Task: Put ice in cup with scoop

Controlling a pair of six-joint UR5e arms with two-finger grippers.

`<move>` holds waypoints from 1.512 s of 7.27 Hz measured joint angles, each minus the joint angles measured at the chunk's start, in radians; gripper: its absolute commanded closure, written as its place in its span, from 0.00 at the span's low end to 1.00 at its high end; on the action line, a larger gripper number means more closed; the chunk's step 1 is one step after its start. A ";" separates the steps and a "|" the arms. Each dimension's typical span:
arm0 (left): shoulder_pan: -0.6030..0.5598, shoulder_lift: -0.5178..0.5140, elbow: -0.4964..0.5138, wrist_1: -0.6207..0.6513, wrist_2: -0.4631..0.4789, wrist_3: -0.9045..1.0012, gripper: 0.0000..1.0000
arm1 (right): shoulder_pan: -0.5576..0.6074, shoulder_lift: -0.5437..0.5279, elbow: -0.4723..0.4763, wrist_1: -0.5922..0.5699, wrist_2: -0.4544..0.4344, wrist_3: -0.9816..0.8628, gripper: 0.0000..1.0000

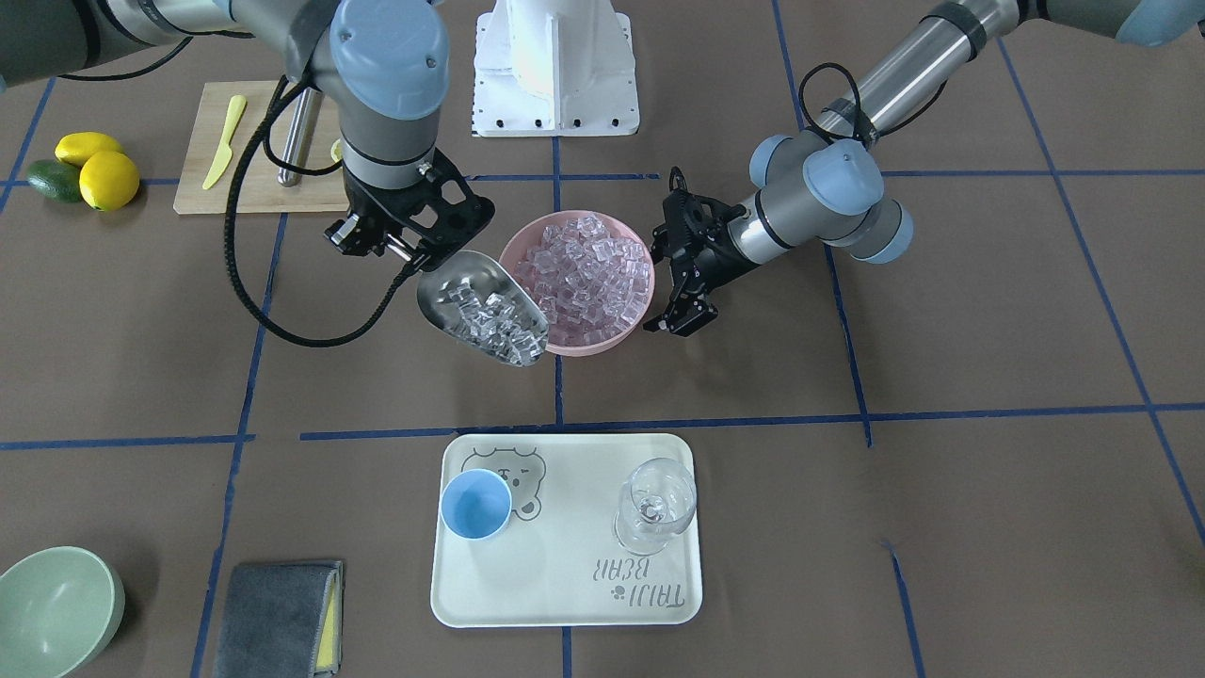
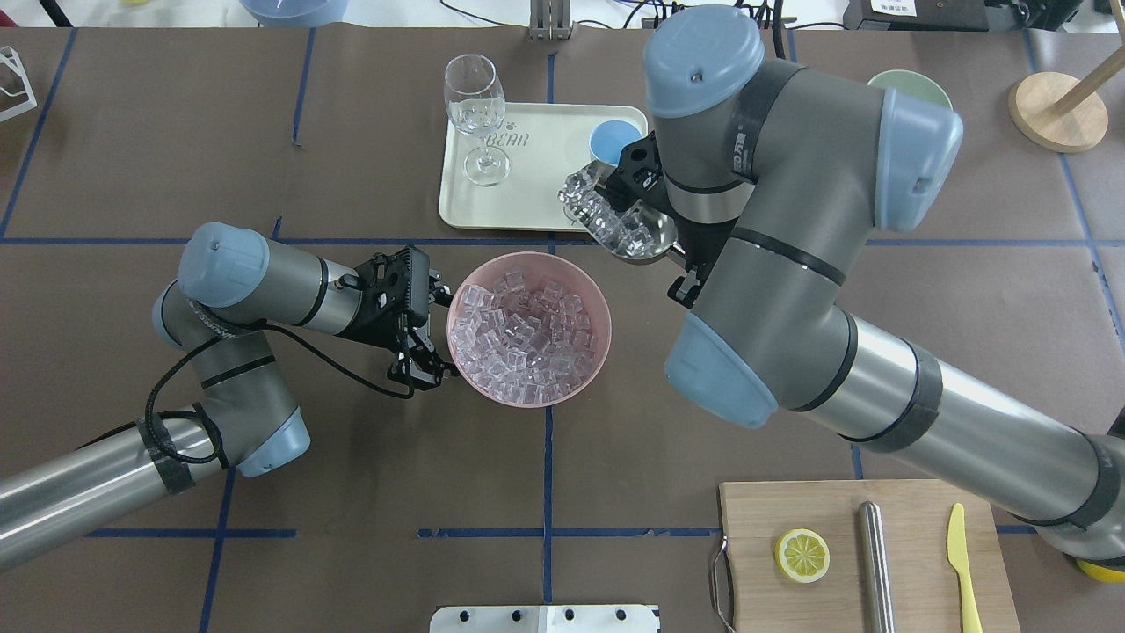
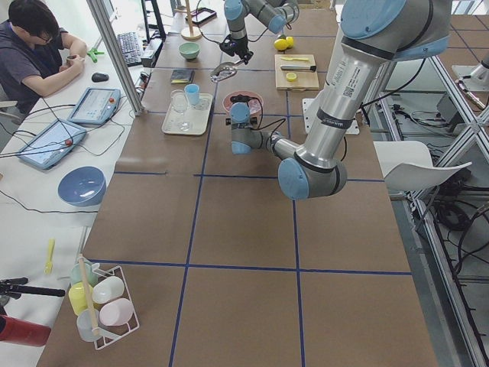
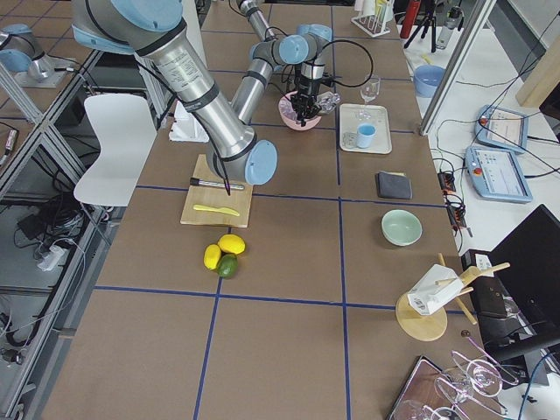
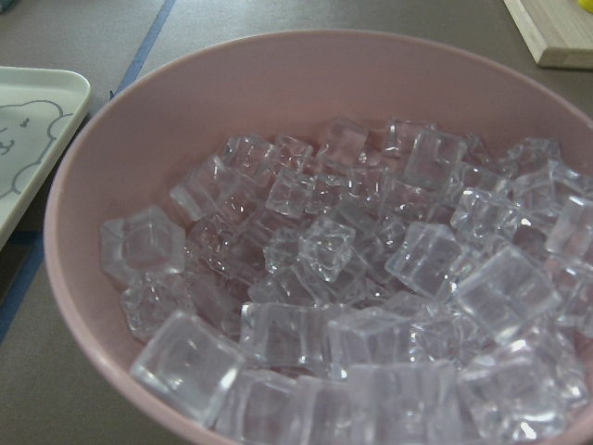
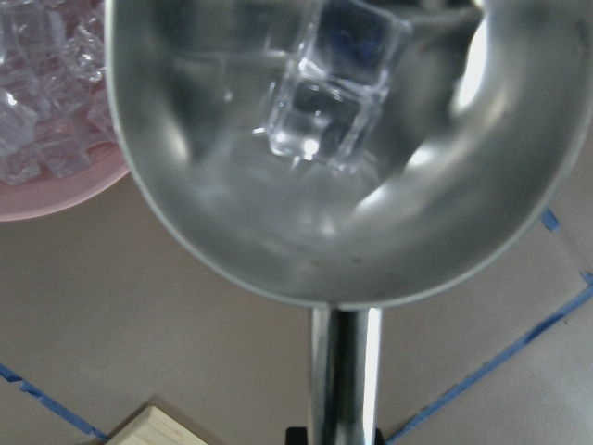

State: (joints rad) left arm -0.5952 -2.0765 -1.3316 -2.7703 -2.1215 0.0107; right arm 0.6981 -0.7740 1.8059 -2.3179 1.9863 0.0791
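My right gripper [image 1: 407, 252] is shut on the thin handle of the steel scoop [image 1: 482, 311]. It holds the scoop in the air beside the pink bowl [image 1: 527, 247], mouth pointing toward the tray. Several ice cubes lie in the scoop [image 2: 615, 224]; the right wrist view shows one cube [image 6: 329, 93] clearly. The pink bowl is heaped with ice [image 2: 527, 330], also in the left wrist view [image 5: 371, 278]. The light-blue cup [image 1: 475, 504] stands empty on the tray, partly hidden in the overhead view [image 2: 606, 141]. My left gripper [image 1: 676, 327] is close beside the bowl's outer wall, apparently open.
The white tray [image 1: 565, 593] also holds a clear stemmed glass [image 1: 654, 504]. A cutting board [image 1: 202, 193] with a yellow knife and steel cylinder lies behind my right arm, with lemons [image 1: 108, 179] beside it. A pale-green bowl [image 1: 52, 612] and grey cloth [image 1: 278, 617] lie beyond the tray.
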 measured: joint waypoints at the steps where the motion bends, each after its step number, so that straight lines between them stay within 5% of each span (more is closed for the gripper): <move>1: 0.000 0.000 0.000 0.000 0.000 0.000 0.00 | 0.031 0.013 -0.009 -0.037 0.002 0.001 1.00; 8: 0.000 -0.001 -0.001 0.000 0.000 0.000 0.00 | 0.131 0.279 -0.508 -0.089 -0.083 -0.130 1.00; 11: 0.000 -0.002 -0.001 0.000 0.000 -0.003 0.00 | 0.132 0.335 -0.579 -0.210 -0.173 -0.272 1.00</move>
State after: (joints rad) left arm -0.5949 -2.0783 -1.3325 -2.7707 -2.1215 0.0075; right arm 0.8298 -0.4394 1.2268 -2.5279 1.8137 -0.1927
